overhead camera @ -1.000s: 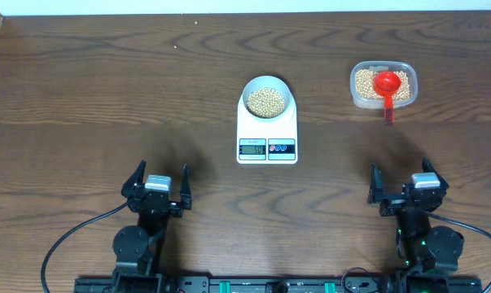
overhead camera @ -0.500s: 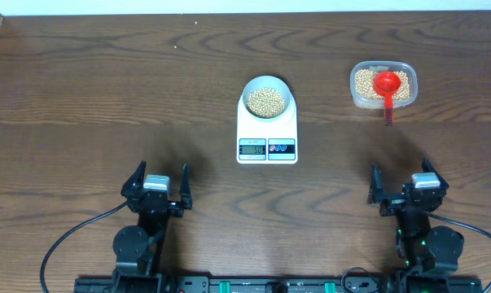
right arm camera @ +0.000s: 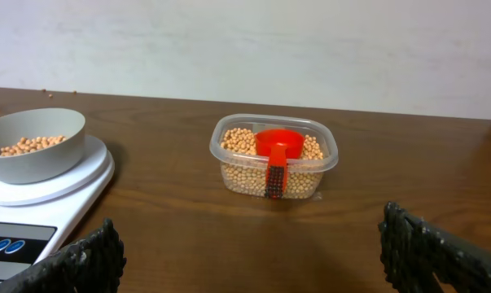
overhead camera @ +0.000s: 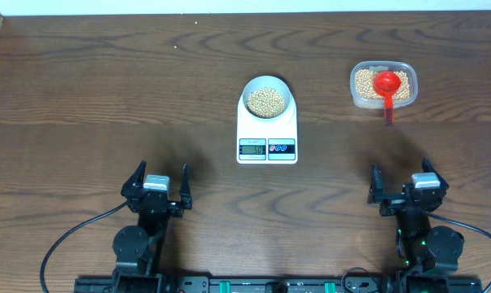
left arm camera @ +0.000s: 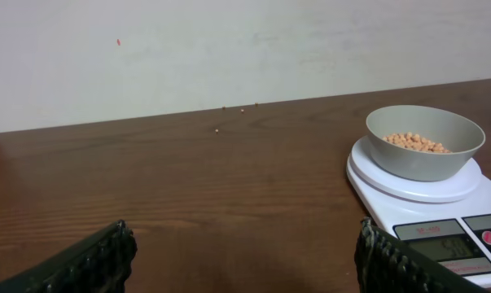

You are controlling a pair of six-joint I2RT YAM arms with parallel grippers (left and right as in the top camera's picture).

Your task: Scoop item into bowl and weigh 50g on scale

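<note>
From above, the bowl of beans sits on the scale at the middle of the counter, the red scoop lies in the bean tub at right, and the left pincer and right pincer hang open and empty near the front. The left wrist view puts bowl and scale at right, the display digits too faint to read. The right wrist view faces the tub, the scoop's handle over its near rim.

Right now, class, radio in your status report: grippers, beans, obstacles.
Left gripper, right gripper open, empty. Beans in bowl on scale. Red scoop rests in tub. Nothing blocks the scale.
</note>
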